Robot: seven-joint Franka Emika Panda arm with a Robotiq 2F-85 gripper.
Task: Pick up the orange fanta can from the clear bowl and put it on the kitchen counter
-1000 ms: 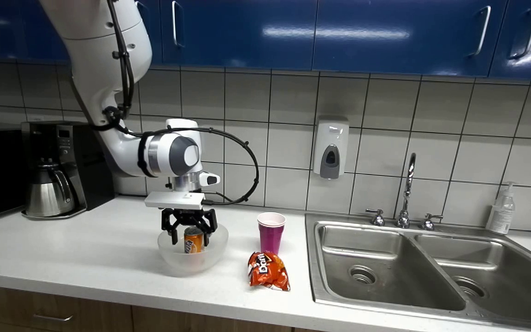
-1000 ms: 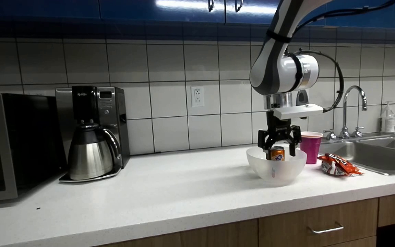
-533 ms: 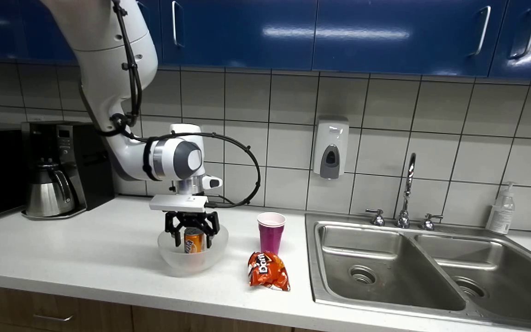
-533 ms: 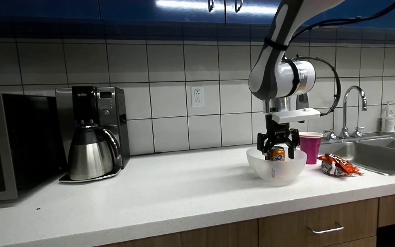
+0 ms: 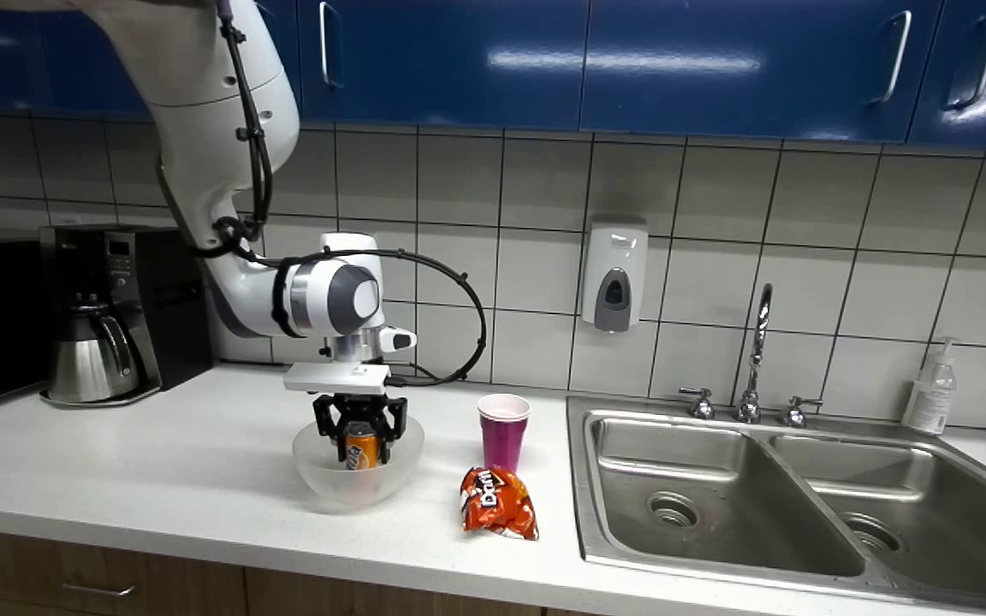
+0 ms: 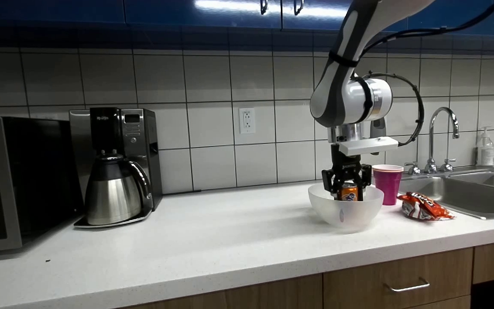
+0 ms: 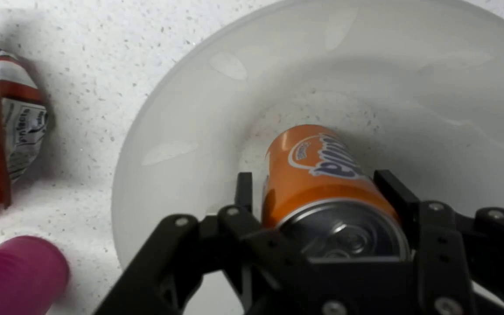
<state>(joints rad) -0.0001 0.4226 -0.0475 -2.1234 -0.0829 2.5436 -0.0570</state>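
The orange fanta can [image 7: 317, 183] stands inside the clear bowl [image 7: 164, 153], its silver top facing the wrist camera. My gripper [image 7: 313, 179] reaches down over the rim with one finger on each side of the can, partly narrowed. One finger [image 7: 244, 192] leaves a slim gap to the can, while the opposite finger [image 7: 394, 190] lies against it. In both exterior views the can [image 5: 362, 449] shows between the black fingers, its lower part blurred behind the bowl wall [image 6: 345, 214]. The kitchen counter [image 6: 212, 244] carries the bowl.
Close to the bowl stand a magenta cup [image 5: 503, 436] and a red chip bag [image 5: 498, 505]. A double sink [image 5: 715, 496] lies beyond them. A coffee maker [image 6: 116, 171] and a microwave [image 6: 24, 184] occupy the opposite end.
The gripper has sunk a little deeper into the bowl. Its fingers have drawn in from wide apart to near the can, which has shifted slightly toward the cup.
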